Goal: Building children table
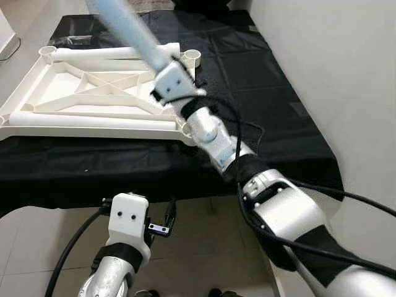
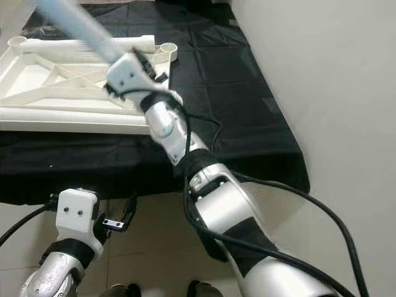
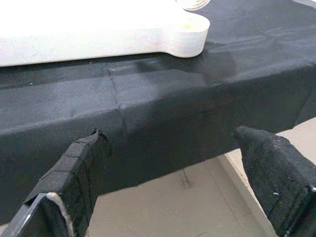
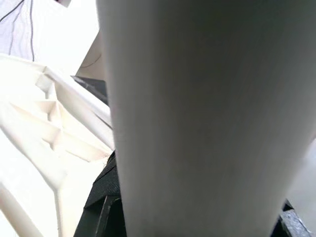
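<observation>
A white children's table top [image 1: 62,86] lies upside down on a surface draped in black cloth [image 1: 247,74], its ribs and round corner sockets [image 1: 192,57] facing up. My right gripper [image 1: 159,62] is shut on a pale tubular table leg [image 1: 127,25]. It holds the leg tilted in the air above the top's far right corner. Seen from the right wrist, the leg [image 4: 207,123] is close up, with the ribbed top [image 4: 39,128] behind it. My left gripper [image 3: 173,163] is open and empty, low in front of the cloth's hanging edge [image 3: 163,103], below a rounded near corner of the top [image 3: 190,39].
A pale wall [image 1: 334,62] runs close along the right side of the draped surface. Tiled floor [image 1: 204,235] lies below its front edge. Black cables [image 1: 346,198] trail off my right arm, and another [image 1: 68,253] off my left arm.
</observation>
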`<state>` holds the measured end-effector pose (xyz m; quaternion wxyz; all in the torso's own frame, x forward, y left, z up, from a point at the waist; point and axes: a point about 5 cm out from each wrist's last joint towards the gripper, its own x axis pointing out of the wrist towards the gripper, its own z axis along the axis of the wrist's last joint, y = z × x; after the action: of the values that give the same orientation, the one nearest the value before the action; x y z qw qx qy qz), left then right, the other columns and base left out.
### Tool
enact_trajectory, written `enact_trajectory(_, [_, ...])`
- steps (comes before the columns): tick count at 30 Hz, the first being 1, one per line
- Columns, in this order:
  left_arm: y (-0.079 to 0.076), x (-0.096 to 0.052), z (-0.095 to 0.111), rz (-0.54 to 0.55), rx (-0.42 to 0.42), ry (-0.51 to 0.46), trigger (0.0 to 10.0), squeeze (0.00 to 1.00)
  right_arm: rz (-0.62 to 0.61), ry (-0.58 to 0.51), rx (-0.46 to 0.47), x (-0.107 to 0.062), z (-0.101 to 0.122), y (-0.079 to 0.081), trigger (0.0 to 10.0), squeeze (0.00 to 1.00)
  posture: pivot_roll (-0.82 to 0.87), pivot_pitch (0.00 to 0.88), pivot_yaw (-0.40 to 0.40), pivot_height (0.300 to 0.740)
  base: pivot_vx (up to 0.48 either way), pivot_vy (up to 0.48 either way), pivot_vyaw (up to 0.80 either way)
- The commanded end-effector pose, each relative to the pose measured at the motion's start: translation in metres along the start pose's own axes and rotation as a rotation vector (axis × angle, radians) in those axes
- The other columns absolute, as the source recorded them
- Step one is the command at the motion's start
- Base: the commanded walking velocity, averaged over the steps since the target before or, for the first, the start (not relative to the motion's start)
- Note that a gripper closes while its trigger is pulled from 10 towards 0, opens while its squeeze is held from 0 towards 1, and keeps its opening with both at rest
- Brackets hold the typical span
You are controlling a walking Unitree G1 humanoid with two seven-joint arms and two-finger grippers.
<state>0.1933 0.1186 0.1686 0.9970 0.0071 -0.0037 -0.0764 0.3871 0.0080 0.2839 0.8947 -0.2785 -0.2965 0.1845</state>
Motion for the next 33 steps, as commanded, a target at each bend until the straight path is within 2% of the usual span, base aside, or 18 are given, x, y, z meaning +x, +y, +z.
enact_trajectory(1, [0.001, -0.003, 0.000, 0.003, 0.009, 0.013, 10.0, 0.00, 0.088, -0.001, 0.022, -0.008, -0.006, 0.019, 10.0, 0.00, 0.07, 0.272, -0.057, 0.740, 0.000, 0.000, 0.00])
enact_trajectory(6, [0.003, -0.003, 0.000, 0.006, 0.018, 0.016, 10.0, 0.00, 0.115, -0.008, 0.057, -0.009, -0.005, 0.023, 10.0, 0.00, 0.07, 0.273, -0.054, 0.740, 0.000, 0.000, 0.00])
enact_trajectory(9, [0.005, -0.002, -0.002, 0.011, 0.033, 0.027, 10.0, 0.00, 0.142, 0.031, 0.092, -0.008, -0.007, 0.022, 10.0, 0.00, 0.07, 0.273, -0.055, 0.740, 0.000, 0.000, 0.00])
enact_trajectory(11, [0.005, -0.002, -0.003, 0.009, 0.025, 0.024, 10.0, 0.00, 0.183, 0.049, 0.197, -0.008, -0.008, 0.024, 10.0, 0.00, 0.07, 0.273, -0.055, 0.740, 0.000, 0.000, 0.00])
enact_trajectory(12, [0.005, -0.002, -0.003, 0.009, 0.025, 0.024, 10.0, 0.00, 0.183, 0.049, 0.197, -0.008, -0.008, 0.024, 10.0, 0.00, 0.07, 0.273, -0.055, 0.740, 0.000, 0.000, 0.00])
enact_trajectory(13, [0.005, -0.002, -0.003, 0.007, 0.018, 0.023, 10.0, 0.00, 0.213, 0.058, 0.333, -0.008, -0.007, 0.024, 10.0, 0.00, 0.07, 0.273, -0.055, 0.740, 0.000, 0.000, 0.00])
enact_trajectory(14, [0.005, -0.001, -0.003, 0.007, 0.020, 0.025, 10.0, 0.00, 0.233, 0.059, 0.375, -0.008, -0.006, 0.024, 10.0, 0.00, 0.07, 0.272, -0.053, 0.740, 0.000, 0.000, 0.00])
enact_trajectory(15, [0.005, -0.001, -0.003, 0.007, 0.020, 0.025, 10.0, 0.00, 0.233, 0.059, 0.375, -0.008, -0.006, 0.024, 10.0, 0.00, 0.07, 0.272, -0.053, 0.740, 0.000, 0.000, 0.00])
enact_trajectory(17, [0.005, -0.001, -0.005, 0.007, 0.024, 0.028, 10.0, 0.00, 0.258, 0.050, 0.431, -0.007, -0.004, 0.023, 10.0, 0.00, 0.07, 0.272, -0.053, 0.740, 0.000, 0.000, 0.00])
enact_trajectory(22, [0.010, 0.000, -0.005, 0.014, 0.036, 0.031, 10.0, 0.00, 0.370, 0.017, 0.600, -0.011, 0.001, 0.019, 10.0, 0.00, 0.06, 0.275, -0.051, 0.740, 0.000, 0.000, 0.00])
enact_trajectory(24, [0.011, 0.000, -0.005, 0.015, 0.037, 0.029, 10.0, 0.00, 0.404, -0.015, 0.587, -0.013, 0.004, 0.018, 10.0, 0.00, 0.06, 0.275, -0.050, 0.740, 0.000, 0.000, 0.00])
enact_trajectory(26, [0.012, 0.000, -0.005, 0.018, 0.037, 0.029, 10.0, 0.00, 0.405, -0.047, 0.534, -0.013, 0.006, 0.016, 10.0, 0.00, 0.06, 0.273, -0.048, 0.740, 0.000, 0.000, 0.00])
enact_trajectory(29, [0.012, 0.000, -0.005, 0.020, 0.038, 0.032, 10.0, 0.00, 0.327, -0.051, 0.500, -0.009, 0.004, 0.005, 10.0, 0.00, 0.06, 0.273, -0.048, 0.740, 0.000, 0.000, 0.00])
enact_trajectory(31, [0.011, -0.001, -0.007, 0.022, 0.037, 0.037, 10.0, 0.00, 0.194, -0.032, 0.476, -0.002, 0.000, -0.021, 10.0, 0.00, 0.07, 0.271, -0.048, 0.740, 0.000, 0.000, 0.00])
enact_trajectory(32, [0.011, -0.002, -0.007, 0.025, 0.035, 0.038, 10.0, 0.00, 0.117, -0.025, 0.461, 0.004, 0.000, -0.041, 10.0, 0.00, 0.07, 0.271, -0.048, 0.740, 0.000, 0.000, 0.00])
enact_trajectory(33, [0.012, -0.002, -0.007, 0.025, 0.034, 0.038, 10.0, 0.00, 0.109, -0.025, 0.461, 0.004, 0.001, -0.044, 10.0, 0.00, 0.07, 0.271, -0.048, 0.740, 0.000, 0.000, 0.00])
